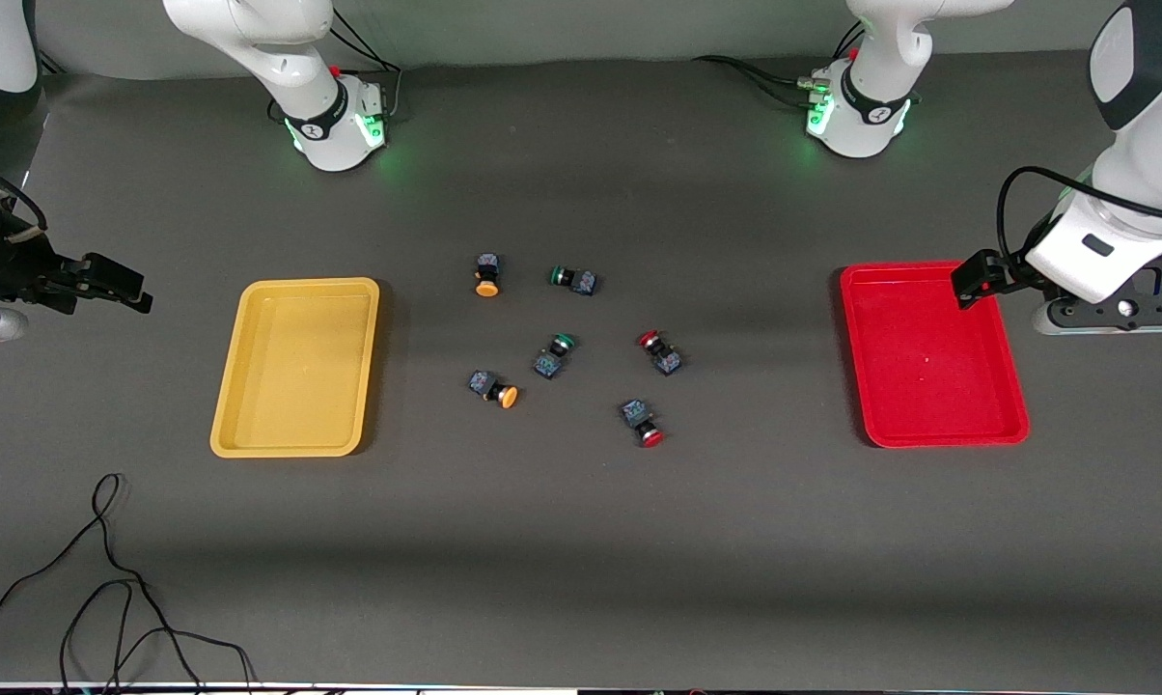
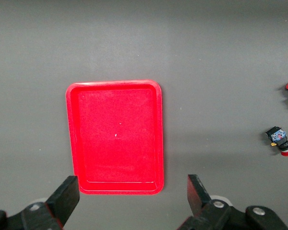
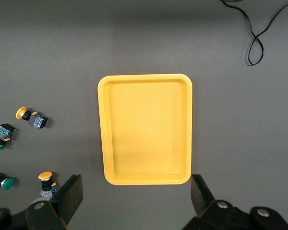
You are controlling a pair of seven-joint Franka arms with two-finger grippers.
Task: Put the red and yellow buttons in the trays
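- Your right gripper hangs off the right arm's end of the desk, beside the yellow tray; its jaws stand wide apart and hold nothing, so I take this arm to be waiting with the tray in plain sight of its wrist camera.
- The yellow tray sits empty at that end, likely set there so this arm can drop its colour without reaching across.
- The buttons lie loose in the middle of the desk, between the trays and well apart from both. Two yellow buttons lie toward the yellow tray, two green buttons in the centre, and two red buttons toward the red tray. All are on their sides, so you will likely grasp the dark bodies.
- The red tray is empty too; nothing has been sorted yet.
- Your left gripper hovers over the red tray's farther corner, jaws apart and empty, placed to serve that tray.
- A loose cable lies near the front edge, clear of the work.
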